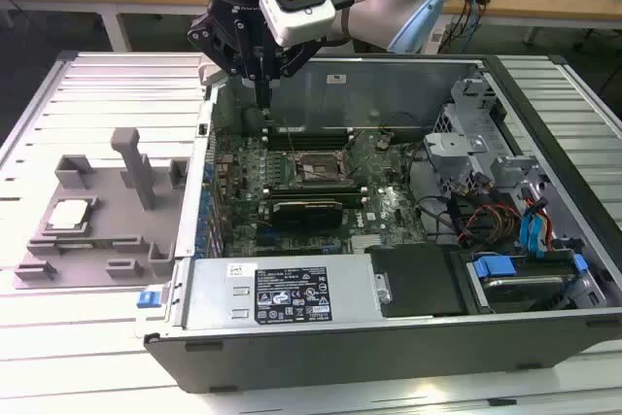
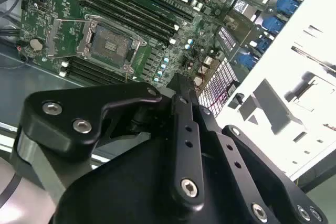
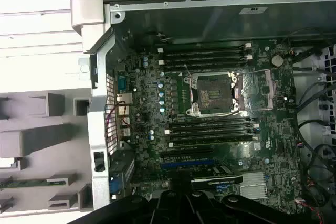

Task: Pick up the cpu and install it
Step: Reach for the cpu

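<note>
Cpu [image 1: 70, 213] sits on grey fixture [image 1: 136, 177] at exterior view's left, outside pc case [image 1: 389, 89], well apart from gripper. Gripper [image 1: 263, 99] hovers over case interior, fingers together, nothing held. Mobo socket [image 1: 316, 170] looks empty. Pick-up not yet done, nor install.

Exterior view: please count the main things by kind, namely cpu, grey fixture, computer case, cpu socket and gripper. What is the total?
cpu: 1
grey fixture: 1
computer case: 1
cpu socket: 1
gripper: 1
Total: 5
</note>
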Tool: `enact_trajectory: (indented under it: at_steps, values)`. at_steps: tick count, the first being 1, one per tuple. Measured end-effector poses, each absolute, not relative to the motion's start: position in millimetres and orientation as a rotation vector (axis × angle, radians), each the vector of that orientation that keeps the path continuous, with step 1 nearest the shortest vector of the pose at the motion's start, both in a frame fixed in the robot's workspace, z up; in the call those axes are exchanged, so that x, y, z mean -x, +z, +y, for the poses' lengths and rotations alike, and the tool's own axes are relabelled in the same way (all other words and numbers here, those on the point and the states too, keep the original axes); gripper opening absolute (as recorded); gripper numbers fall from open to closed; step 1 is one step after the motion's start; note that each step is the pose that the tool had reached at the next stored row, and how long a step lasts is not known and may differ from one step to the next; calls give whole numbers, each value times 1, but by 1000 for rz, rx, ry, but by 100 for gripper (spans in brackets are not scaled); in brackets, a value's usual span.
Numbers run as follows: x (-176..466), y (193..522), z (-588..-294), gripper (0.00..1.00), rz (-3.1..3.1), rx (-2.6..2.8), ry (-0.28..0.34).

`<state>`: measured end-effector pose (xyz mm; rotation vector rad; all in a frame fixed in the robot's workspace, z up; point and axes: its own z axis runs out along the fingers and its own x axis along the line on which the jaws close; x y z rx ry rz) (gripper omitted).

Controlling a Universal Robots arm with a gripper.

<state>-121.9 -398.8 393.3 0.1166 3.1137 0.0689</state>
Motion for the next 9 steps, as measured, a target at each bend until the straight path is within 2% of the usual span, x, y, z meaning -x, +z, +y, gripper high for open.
enact_trajectory:
  at_steps: [9]
  values:
    - [122, 393, -399, 11, 3114, -117, 69]
